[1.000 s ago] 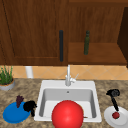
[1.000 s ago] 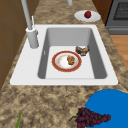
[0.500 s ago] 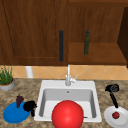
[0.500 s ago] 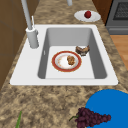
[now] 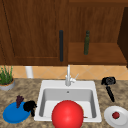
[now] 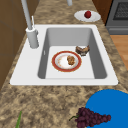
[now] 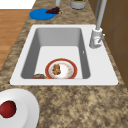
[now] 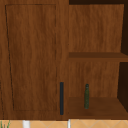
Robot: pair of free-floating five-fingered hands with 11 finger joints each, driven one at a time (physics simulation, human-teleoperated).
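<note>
Left hand: the left hand is hovering over the counter at the sink's left rim, just beside the blue plate; its fingers are looking curled and are holding nothing.
Right hand: the right hand is hanging in the air over the counter right of the sink, above the white plate; I cannot tell how its fingers are set.
Grapes: the dark grapes are lying at the blue plate's edge, close to the left hand but apart from it.
White plate: it is carrying a red apple on the right counter.
Sink: a red-rimmed plate with a brown bit of food on it is sitting in the basin, with a small brown piece of food just beside it.
Front: a big red ball is showing before the basin.
Shelf: a green bottle is standing upright in the open cabinet.
</note>
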